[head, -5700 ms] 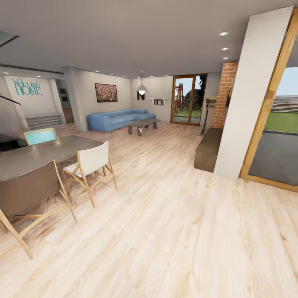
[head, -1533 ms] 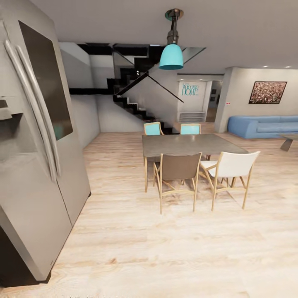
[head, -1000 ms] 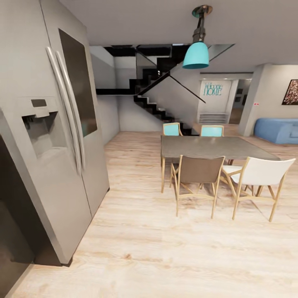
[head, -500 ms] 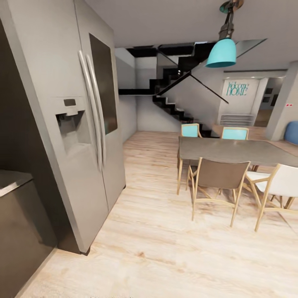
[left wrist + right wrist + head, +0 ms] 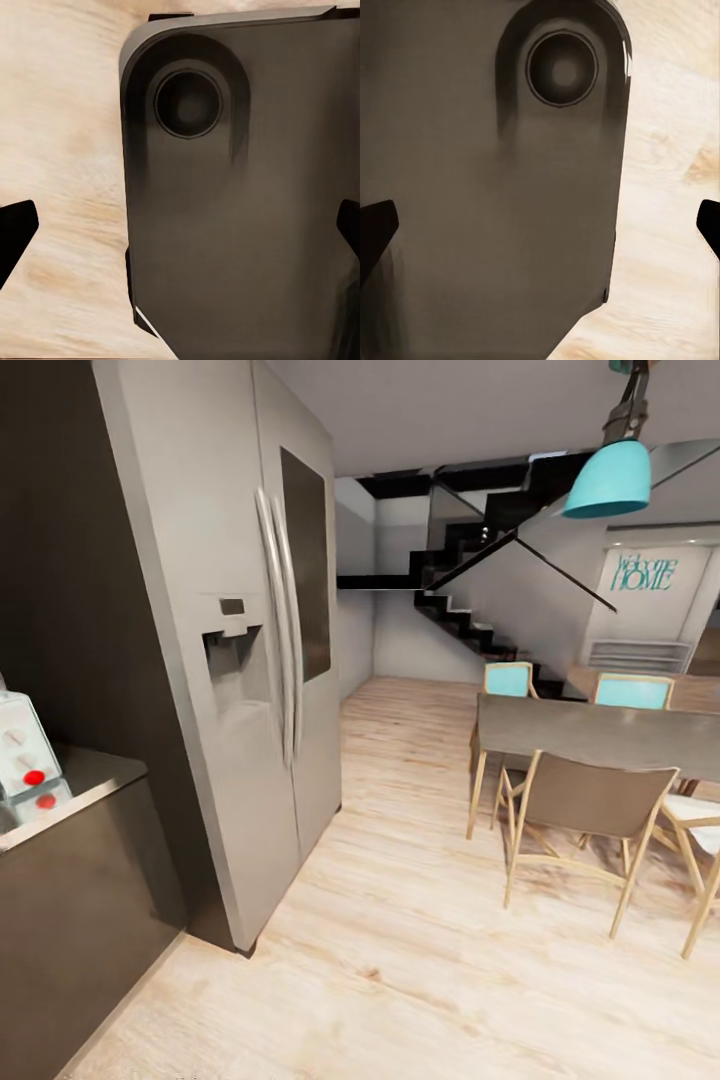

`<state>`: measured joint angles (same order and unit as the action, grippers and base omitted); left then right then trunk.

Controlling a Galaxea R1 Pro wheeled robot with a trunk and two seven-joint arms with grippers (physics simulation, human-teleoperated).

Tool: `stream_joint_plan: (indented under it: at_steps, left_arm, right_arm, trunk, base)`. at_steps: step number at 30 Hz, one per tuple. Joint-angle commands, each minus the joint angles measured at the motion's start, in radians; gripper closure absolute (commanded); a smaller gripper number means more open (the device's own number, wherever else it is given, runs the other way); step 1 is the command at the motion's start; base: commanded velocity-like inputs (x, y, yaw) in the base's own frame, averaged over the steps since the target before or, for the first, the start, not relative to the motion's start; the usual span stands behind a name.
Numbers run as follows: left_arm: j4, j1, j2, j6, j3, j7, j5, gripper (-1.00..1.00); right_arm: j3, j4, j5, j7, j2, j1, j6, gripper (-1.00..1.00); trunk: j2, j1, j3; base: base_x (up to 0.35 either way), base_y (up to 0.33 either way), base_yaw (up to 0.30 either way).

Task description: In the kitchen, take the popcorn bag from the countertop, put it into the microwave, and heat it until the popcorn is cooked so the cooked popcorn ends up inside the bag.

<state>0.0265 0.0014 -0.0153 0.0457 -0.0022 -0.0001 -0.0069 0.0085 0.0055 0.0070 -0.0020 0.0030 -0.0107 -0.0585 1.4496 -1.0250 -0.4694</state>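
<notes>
At the far left of the head view, the edge of the pale microwave (image 5: 24, 760) pokes in, showing its side panel with one red knob. It stands on the grey countertop (image 5: 95, 775) over a dark cabinet. The popcorn bag and the popcorn are out of view. In the left wrist view my left gripper (image 5: 180, 232) is open, its dark fingertips (image 5: 15, 232) far apart over my own grey base and the wood floor. My right gripper (image 5: 540, 229) is open in the same way, with nothing between its fingertips (image 5: 376, 225).
A tall grey double-door fridge (image 5: 250, 660) stands right beside the counter. A dining table (image 5: 590, 725) with several chairs (image 5: 585, 805) is at the right, under a turquoise lamp (image 5: 610, 475). A black staircase (image 5: 470, 610) is behind. Light wood floor (image 5: 400, 960) lies between fridge and table.
The camera has swung to the left: lounge and sofa slid out, fridge and table shifted right in the picture, and the counter with the microwave's edge came into view at the left.
</notes>
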Motion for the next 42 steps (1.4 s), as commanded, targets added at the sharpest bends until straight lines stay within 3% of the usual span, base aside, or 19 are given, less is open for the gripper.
stream_joint_plan:
  at_steps: [1, 42]
  left_arm:
    - [0.001, 0.0, 0.0, 0.002, 0.0, 0.0, -0.001, -1.0]
    - [0.001, 0.0, 0.0, 0.002, -0.001, 0.0, -0.001, -1.0]
  right_arm:
    - [0.001, 0.001, 0.001, -0.001, 0.0, 0.0, -0.004, -1.0]
    - [0.001, 0.001, 0.001, 0.0, 0.0, 0.0, -0.004, -1.0]
  trunk:
    - [0.0, 0.0, -0.001]
    - [0.0, 0.0, -0.001]
  base:
    - [0.0, 0.0, 0.288]
    - [0.0, 0.0, 0.288]
